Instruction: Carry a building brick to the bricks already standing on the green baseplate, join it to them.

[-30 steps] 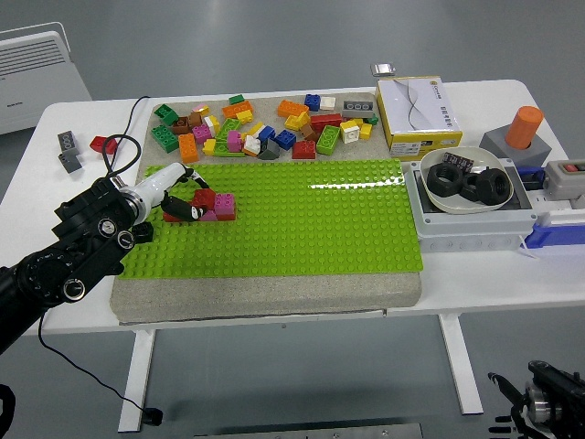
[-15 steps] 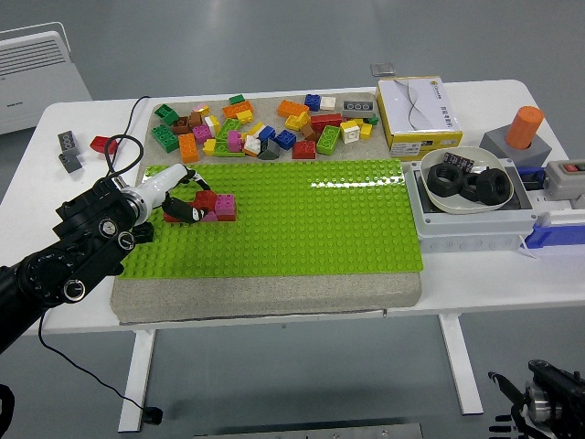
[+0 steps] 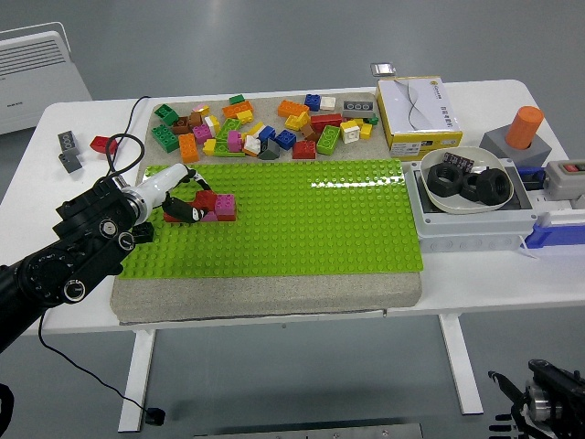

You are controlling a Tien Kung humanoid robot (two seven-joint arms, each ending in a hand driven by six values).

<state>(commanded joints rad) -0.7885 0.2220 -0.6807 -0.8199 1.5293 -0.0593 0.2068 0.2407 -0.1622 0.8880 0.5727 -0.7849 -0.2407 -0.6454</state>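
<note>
Black left hand with white fingers grips a small red plastic brick beside the pink brick on the flat green baseplate.

The left hand covers the near side of the red and pink bricks — its grip there cannot be told — and the arm runs off the lower left edge.

The robot's left arm is bulky matte black, studded with round silver fittings and screws. Its left hand has white fingers tipped in black. A thin black cable loops off it.
</note>
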